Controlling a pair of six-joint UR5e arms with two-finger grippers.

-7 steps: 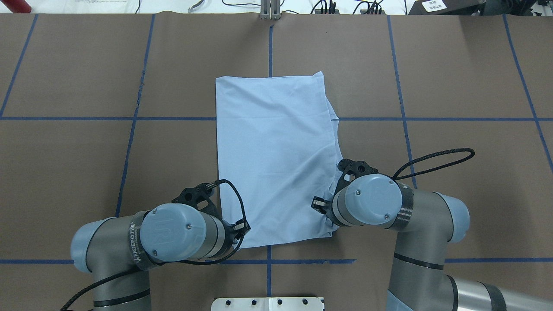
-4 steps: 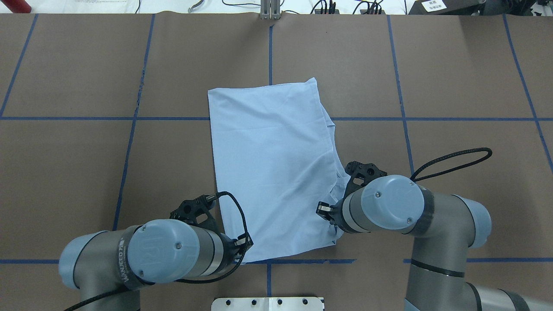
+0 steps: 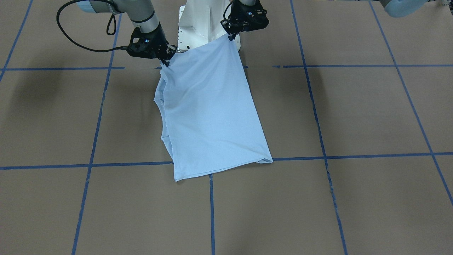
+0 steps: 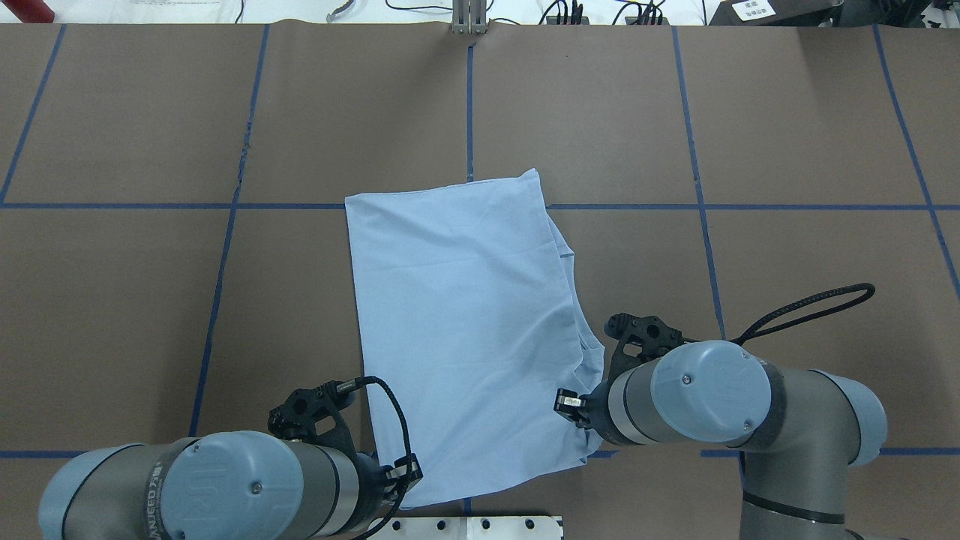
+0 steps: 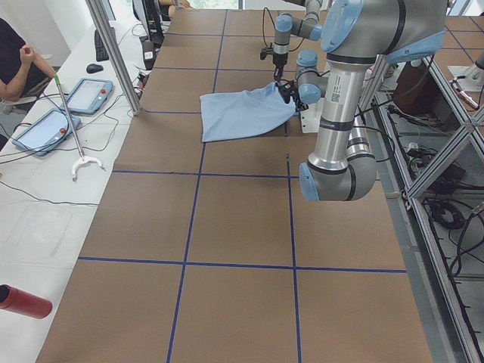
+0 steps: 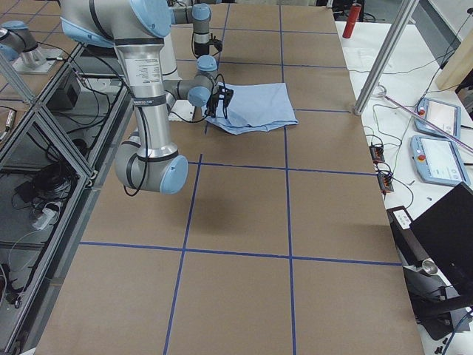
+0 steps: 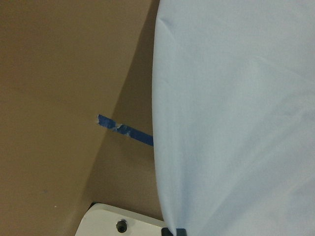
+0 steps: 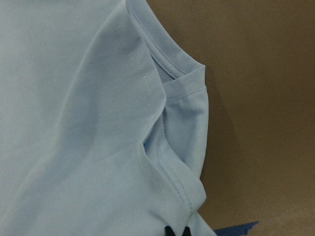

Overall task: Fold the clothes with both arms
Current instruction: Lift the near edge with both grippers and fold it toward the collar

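Observation:
The pale light-blue T-shirt point(image 4: 465, 315) is folded into a long narrow shape, and its print is hidden. Its far end lies on the brown table; its near end is lifted. My left gripper point(image 4: 405, 472) is shut on the near left corner; in the front-facing view it point(image 3: 230, 35) pinches that corner. My right gripper point(image 4: 570, 401) is shut on the near right corner, by the sleeve folds; it also shows in the front-facing view point(image 3: 165, 62). The left wrist view shows the cloth point(image 7: 236, 123) hanging from the fingertips. The right wrist view shows the sleeve hems point(image 8: 182, 98).
The white pedestal base plate point(image 4: 465, 525) lies just under the lifted near edge. Blue tape lines point(image 4: 697, 206) grid the brown table. Off the table's end are a red cylinder point(image 5: 23, 301), tablets point(image 5: 87, 94) and an operator point(image 5: 15, 57).
Both arms have drawn back toward the robot base, dragging the shirt with them. Its far edge has slid nearer and the shirt has skewed slightly. Both grippers stay shut.

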